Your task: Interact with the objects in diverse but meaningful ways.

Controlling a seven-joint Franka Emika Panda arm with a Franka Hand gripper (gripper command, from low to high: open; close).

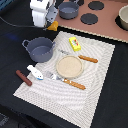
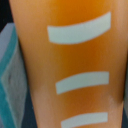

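The grey-blue pot (image 1: 40, 48) below the claw (image 1: 49, 25) holds nothing. The claw grips the orange bread block (image 2: 70, 65), standing lengthwise.

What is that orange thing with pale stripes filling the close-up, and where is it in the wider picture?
Exterior view: the bread block peeks out below the white end effector, near the top on the exterior view's left, above the grey-blue pot.
Wrist view: the bread block fills almost the whole frame.
Shared landmark: the block's orange-yellow surface.
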